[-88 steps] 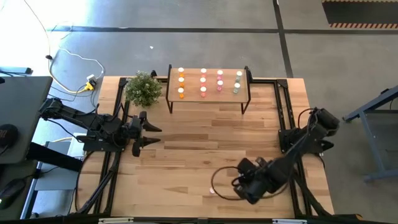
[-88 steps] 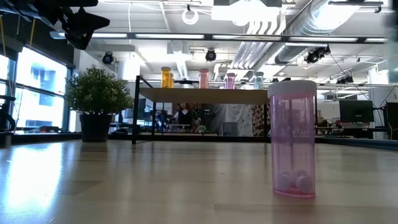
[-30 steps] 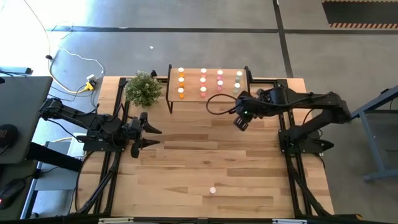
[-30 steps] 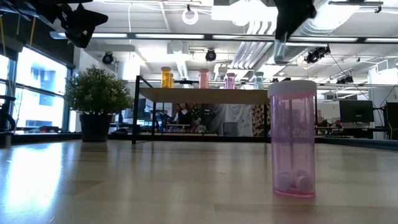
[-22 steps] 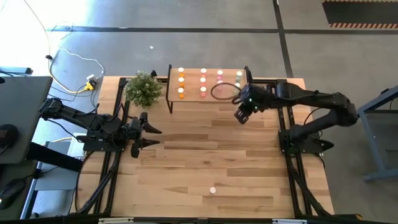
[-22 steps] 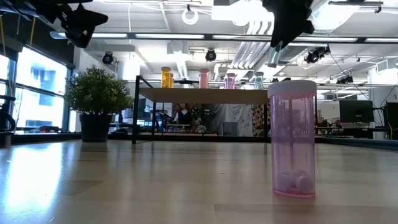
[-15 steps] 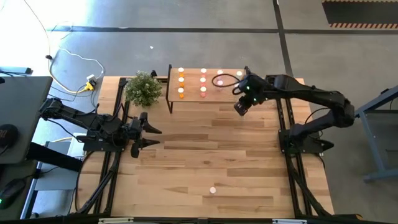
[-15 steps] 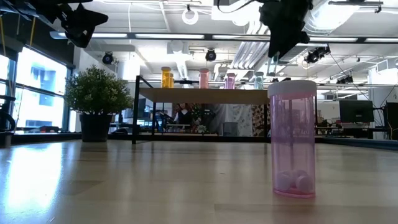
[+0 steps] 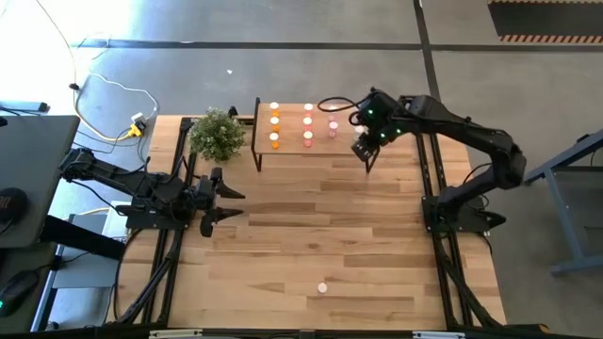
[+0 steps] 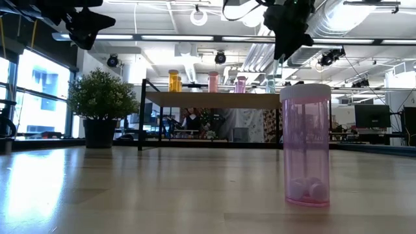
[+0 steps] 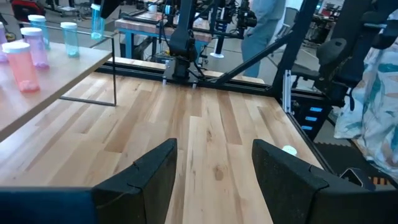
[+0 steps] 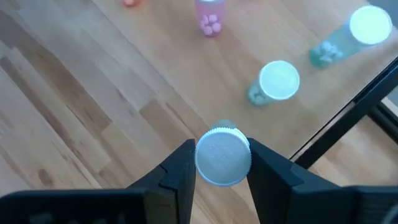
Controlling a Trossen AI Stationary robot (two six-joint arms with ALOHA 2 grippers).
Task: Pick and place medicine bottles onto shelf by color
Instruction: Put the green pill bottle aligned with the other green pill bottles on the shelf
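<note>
Two dark fingers of the right gripper (image 12: pixel 222 163) clamp a round white-capped bottle (image 12: pixel 223 155) above the wooden shelf (image 12: pixel 93 68); left gripper (image 11: pixel 214 168) half open.

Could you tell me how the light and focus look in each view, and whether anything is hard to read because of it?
Low view: bright ceiling lights and windows backlight the scene; the near pink bottle is sharp, while the shelf behind it is softer. High view: even light, but the shelved bottles are tiny dots. Right wrist view: the white cap held between the fingers looks soft. Left wrist view: the near fingers are slightly blurred.
</note>
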